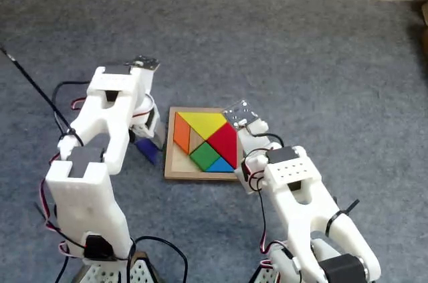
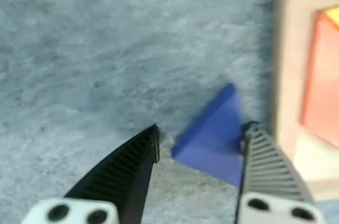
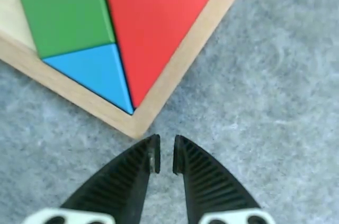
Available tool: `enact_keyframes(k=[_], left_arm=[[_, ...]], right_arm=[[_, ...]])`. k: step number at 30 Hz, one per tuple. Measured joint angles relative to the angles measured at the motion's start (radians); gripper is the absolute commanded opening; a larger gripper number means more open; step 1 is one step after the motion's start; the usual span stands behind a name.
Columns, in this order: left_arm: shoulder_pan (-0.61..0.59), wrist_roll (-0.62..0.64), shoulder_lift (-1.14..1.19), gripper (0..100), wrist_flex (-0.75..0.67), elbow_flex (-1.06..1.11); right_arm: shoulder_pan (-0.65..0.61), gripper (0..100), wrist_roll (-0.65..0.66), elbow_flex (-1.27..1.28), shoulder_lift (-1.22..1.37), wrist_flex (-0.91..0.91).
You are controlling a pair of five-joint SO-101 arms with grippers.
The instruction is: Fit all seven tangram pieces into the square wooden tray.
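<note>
Left tool (image 2: 202,135) open, fingers straddling blue triangle (image 2: 212,139) on worktop, not clamped. Triangle just beside tray (image 2: 288,49), at its 9 o'clock in high view; bare gap at tray's 7 o'clock corner. Left arm nearer. Right tool (image 3: 165,154) nearly closed, empty, off 5 o'clock corner.

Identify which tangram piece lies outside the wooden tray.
The dark blue piece, beside the tray within the open left gripper; the others sit inside the tray.

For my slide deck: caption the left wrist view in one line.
Open left gripper straddles the dark blue piece on grey carpet beside the wooden tray.
</note>
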Motion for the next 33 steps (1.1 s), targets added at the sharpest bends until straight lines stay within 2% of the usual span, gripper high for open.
enact_keyframes(k=[11,16,21,25,33], left_arm=[[0.061,0.0,-0.002,21,0.017,0.005],[0.063,0.0,-0.037,22,0.078,0.008],[0.066,0.002,-0.141,29,0.126,0.011],[0.064,0.048,-0.192,29,0.13,0.06],[0.064,0.183,-0.203,29,-0.021,0.241]], right_arm=[[0.0,5.1,0.0,0.0,0.0,0.0],[0.0,5.1,0.0,0.0,0.0,0.0],[0.0,5.1,0.0,0.0,0.0,0.0],[0.0,5.1,0.0,0.0,0.0,0.0],[0.0,5.1,0.0,0.0,0.0,0.0]])
